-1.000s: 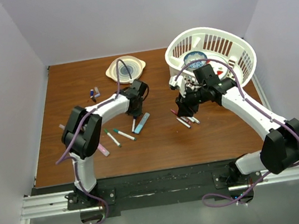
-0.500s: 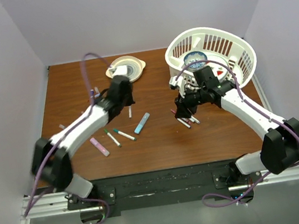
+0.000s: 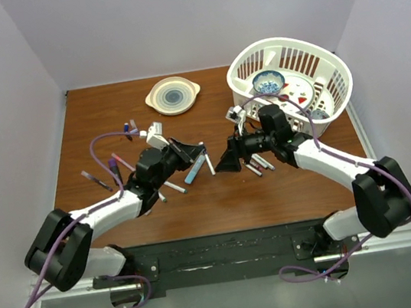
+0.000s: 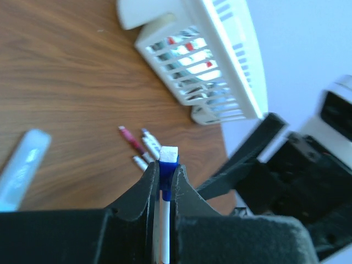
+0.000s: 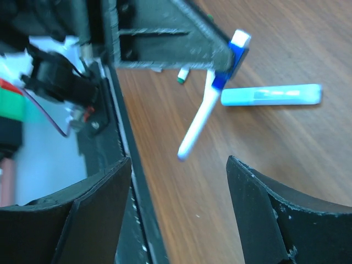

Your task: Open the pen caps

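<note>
Your left gripper (image 4: 165,171) is pressed together on a thin white pen (image 5: 199,120), held up off the brown wooden tabletop (image 3: 221,206) near its middle. The fingers pinch the pen at its short blue plastic cap (image 5: 233,59). The close view is blurred, so you can only say the grip seems to sit on the cap rather than the barrel. The cap has a white end that pokes out just past the fingertips. The white barrel slants away from the grip towards the other arm.

Your right gripper (image 5: 179,206) faces that pen from close by, fingers spread wide with nothing between them. It is not touching the pen.

A light blue chunky marker (image 3: 195,169) lies flat on the tabletop just beneath the left gripper. A small cluster of thin pens (image 3: 257,165) lies beside the right gripper. Several loose small caps (image 3: 129,126) sit well apart towards the far left. The white slatted plastic basket (image 3: 307,57) stands at the far right corner.
</note>
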### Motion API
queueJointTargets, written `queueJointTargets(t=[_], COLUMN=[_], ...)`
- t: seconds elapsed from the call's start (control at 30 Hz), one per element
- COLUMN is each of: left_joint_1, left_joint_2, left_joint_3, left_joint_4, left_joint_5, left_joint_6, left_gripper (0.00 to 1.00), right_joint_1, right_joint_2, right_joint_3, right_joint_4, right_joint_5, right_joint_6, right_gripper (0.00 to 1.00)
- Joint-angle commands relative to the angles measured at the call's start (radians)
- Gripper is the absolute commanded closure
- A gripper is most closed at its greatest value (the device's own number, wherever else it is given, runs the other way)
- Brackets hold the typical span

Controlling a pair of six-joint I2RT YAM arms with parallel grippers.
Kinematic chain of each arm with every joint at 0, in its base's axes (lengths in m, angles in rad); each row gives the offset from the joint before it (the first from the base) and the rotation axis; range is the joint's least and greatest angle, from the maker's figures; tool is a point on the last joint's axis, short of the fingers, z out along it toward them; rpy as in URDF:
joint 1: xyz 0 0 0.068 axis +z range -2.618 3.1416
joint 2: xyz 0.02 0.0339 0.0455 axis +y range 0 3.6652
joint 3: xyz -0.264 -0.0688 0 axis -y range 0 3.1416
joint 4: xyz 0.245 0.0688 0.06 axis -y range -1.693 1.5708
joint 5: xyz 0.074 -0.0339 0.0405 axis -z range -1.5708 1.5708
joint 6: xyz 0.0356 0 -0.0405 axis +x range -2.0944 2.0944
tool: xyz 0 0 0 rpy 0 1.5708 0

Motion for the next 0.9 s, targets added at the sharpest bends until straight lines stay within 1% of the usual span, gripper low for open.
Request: queueJointTargets(t=[0.0, 0.03, 0.13, 0.2, 0.23, 0.27, 0.3, 0.33, 0.37, 0.4, 0.43, 0.47, 0.5, 0.53, 0.57, 0.63, 0.7, 0.73, 0.8, 0.87], left_joint_1=[-0.029, -0.035, -0.044, -0.052, -0.052, -0.055, -0.055, -0.055, -0.054, -0.054, -0.054, -0.052, -0.052, -0.052, -0.052, -0.052, -0.052, -0.051, -0.052, -0.052], left_joint_2=[0.018, 0.022, 0.041, 0.05, 0.053, 0.06, 0.064, 0.067, 0.071, 0.074, 0.079, 0.082, 0.084, 0.09, 0.091, 0.097, 0.1, 0.103, 0.104, 0.099], left_joint_3=[0.009, 0.01, 0.007, 0.006, 0.001, 0.0, -0.003, -0.008, -0.011, -0.01, -0.008, -0.005, 0.0, 0.004, 0.007, 0.012, 0.016, 0.018, 0.018, 0.02], left_joint_4=[0.238, 0.243, 0.262, 0.281, 0.287, 0.295, 0.313, 0.321, 0.328, 0.341, 0.342, 0.339, 0.326, 0.324, 0.324, 0.316, 0.304, 0.308, 0.313, 0.31], left_joint_5=[0.03, 0.031, 0.039, 0.045, 0.048, 0.059, 0.067, 0.073, 0.084, 0.096, 0.105, 0.116, 0.12, 0.127, 0.133, 0.134, 0.142, 0.145, 0.147, 0.14], left_joint_6=[-0.078, -0.08, -0.087, -0.09, -0.092, -0.092, -0.092, -0.09, -0.081, -0.075, -0.071, -0.063, -0.057, -0.052, -0.051, -0.049, -0.043, -0.041, -0.04, -0.031], left_gripper=[1.0, 1.0, 1.0, 1.0, 1.0, 1.0, 1.0, 1.0, 1.0, 0.98, 0.75, 0.64, 0.54, 0.44, 0.42, 0.41, 0.44, 0.52, 0.55, 0.55], right_joint_1=[0.031, 0.037, 0.042, 0.042, 0.044, 0.044, 0.044, 0.044, 0.044, 0.044, 0.044, 0.042, 0.044, 0.042, 0.044, 0.044, 0.042, 0.044, 0.044, 0.045], right_joint_2=[0.027, 0.041, 0.073, 0.085, 0.087, 0.09, 0.09, 0.091, 0.091, 0.093, 0.095, 0.096, 0.104, 0.108, 0.111, 0.127, 0.131, 0.131, 0.133, 0.139], right_joint_3=[-0.015, -0.007, 0.011, 0.02, 0.025, 0.026, 0.029, 0.037, 0.043, 0.049, 0.063, 0.072, 0.083, 0.103, 0.114, 0.132, 0.141, 0.141, 0.143, 0.148], right_joint_4=[0.138, 0.121, 0.096, 0.083, 0.081, 0.076, 0.07, 0.054, 0.041, 0.027, -0.003, -0.025, -0.048, -0.104, -0.127, -0.163, -0.18, -0.178, -0.183, -0.195], right_joint_5=[0.021, 0.048, 0.067, 0.062, 0.061, 0.064, 0.062, 0.064, 0.062, 0.061, 0.056, 0.047, 0.023, 0.009, -0.006, -0.031, -0.039, -0.037, -0.039, -0.046], right_joint_6=[0.176, 0.173, 0.17, 0.165, 0.162, 0.159, 0.144, 0.136, 0.128, 0.109, 0.089, 0.066, 0.009, -0.022, -0.054, -0.093, -0.108, -0.108, -0.109, -0.116], right_gripper=[0.28, 0.29, 0.33, 0.38, 0.57, 0.67, 0.8, 1.0, 1.0, 1.0, 1.0, 1.0, 1.0, 1.0, 1.0, 1.0, 1.0, 1.0, 1.0, 1.0])
